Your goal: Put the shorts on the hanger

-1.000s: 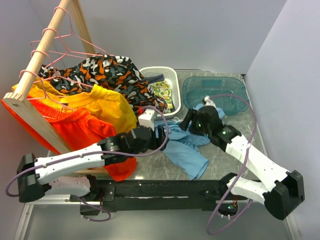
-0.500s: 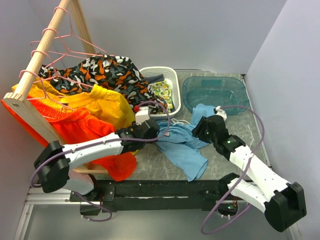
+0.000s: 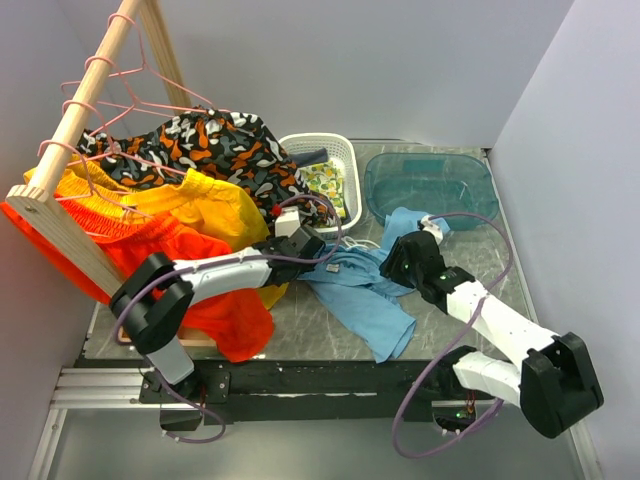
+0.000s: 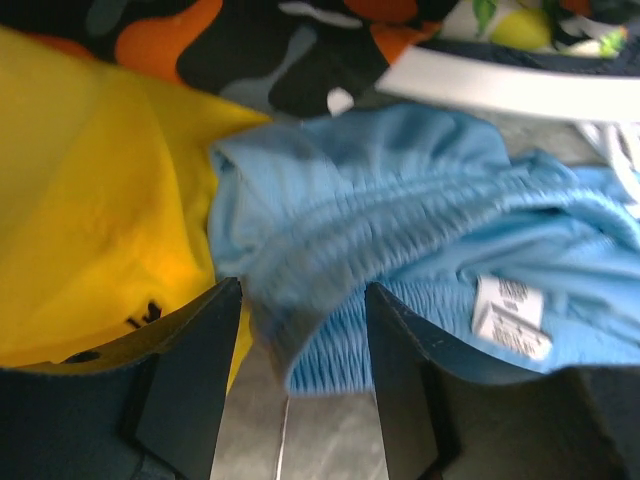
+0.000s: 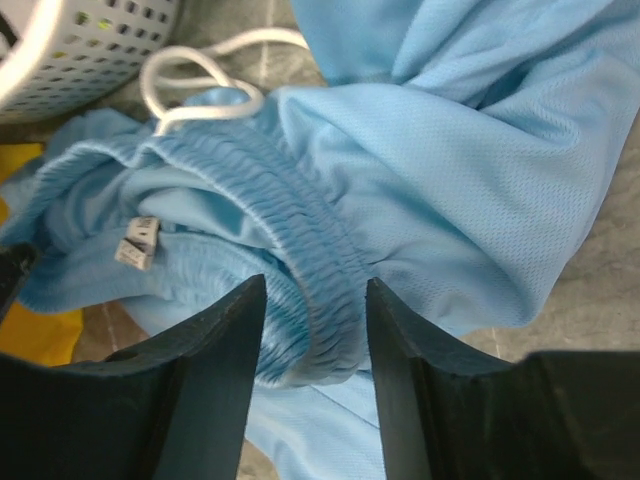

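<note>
Our left gripper (image 4: pixel 303 292) and right gripper (image 5: pixel 315 290) are closing on the shorts (image 3: pixel 370 300); shallow waistband bites could slip when we lift.

soft, even light from above fills the overhead view, bright and free of hard shadows; the grey counter (image 3: pixel 310 335) has a dull sheen. the left wrist view is blurred: the shorts (image 4: pixel 420 230) smear near the dark, underlit fingers (image 4: pixel 190 380), and a white basket (image 4: pixel 500 90) rim glares. the right wrist view is sharper, with the mesh weave crisp, its fingers (image 5: pixel 210 380) near black and the upper corners soft.
</note>
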You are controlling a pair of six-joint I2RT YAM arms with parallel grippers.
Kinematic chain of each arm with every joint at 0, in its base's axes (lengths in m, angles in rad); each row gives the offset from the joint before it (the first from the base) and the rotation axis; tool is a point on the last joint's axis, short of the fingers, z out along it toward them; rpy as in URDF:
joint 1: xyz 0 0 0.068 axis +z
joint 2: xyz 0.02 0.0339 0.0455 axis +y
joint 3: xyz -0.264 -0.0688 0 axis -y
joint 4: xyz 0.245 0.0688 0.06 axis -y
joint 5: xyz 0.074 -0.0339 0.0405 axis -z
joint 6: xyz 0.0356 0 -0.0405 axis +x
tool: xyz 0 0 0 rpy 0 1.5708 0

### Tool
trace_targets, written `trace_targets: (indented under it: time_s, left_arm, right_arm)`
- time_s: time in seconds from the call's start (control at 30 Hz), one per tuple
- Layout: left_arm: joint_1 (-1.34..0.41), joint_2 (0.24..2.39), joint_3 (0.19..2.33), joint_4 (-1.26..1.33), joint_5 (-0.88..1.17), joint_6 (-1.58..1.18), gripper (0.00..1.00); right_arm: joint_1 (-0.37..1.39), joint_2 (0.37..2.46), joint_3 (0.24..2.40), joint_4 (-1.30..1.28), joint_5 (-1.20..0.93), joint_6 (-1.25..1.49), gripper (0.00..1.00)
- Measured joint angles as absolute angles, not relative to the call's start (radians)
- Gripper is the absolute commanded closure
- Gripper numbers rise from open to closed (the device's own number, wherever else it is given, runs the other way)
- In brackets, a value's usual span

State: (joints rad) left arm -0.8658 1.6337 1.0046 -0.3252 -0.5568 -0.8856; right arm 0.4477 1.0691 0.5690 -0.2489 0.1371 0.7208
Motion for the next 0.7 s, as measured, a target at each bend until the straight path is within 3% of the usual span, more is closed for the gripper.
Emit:
trace_targets:
  time_s: [0.13, 0.27, 0.53, 0.7]
  left_arm:
    - [-0.85, 1.688, 1.03, -0.319, -0.557, -0.886, 0.51]
    - [-0.848, 1.735, 1.055, -0.331, -0.572, -0.91, 0.99]
    - [-0.867, 1.763, 1.243, -0.53, -0.601, -0.94, 0.99]
    - [-0.948, 1.53, 1.267, -0.543, -0.565, -0.85, 0.99]
  right_arm:
    - [0.449, 1.099, 0.562, -0.239, 0.138, 0.724, 0.55]
    - [0.449, 1.102, 0.559, -0.239, 0.139, 0.72, 1.0]
    - [0.449, 0.943, 0.62, -0.387, 0.206, 0.707, 1.0]
    - [0.45, 0.753, 0.888, -0.518, 0.246, 0.677, 1.0]
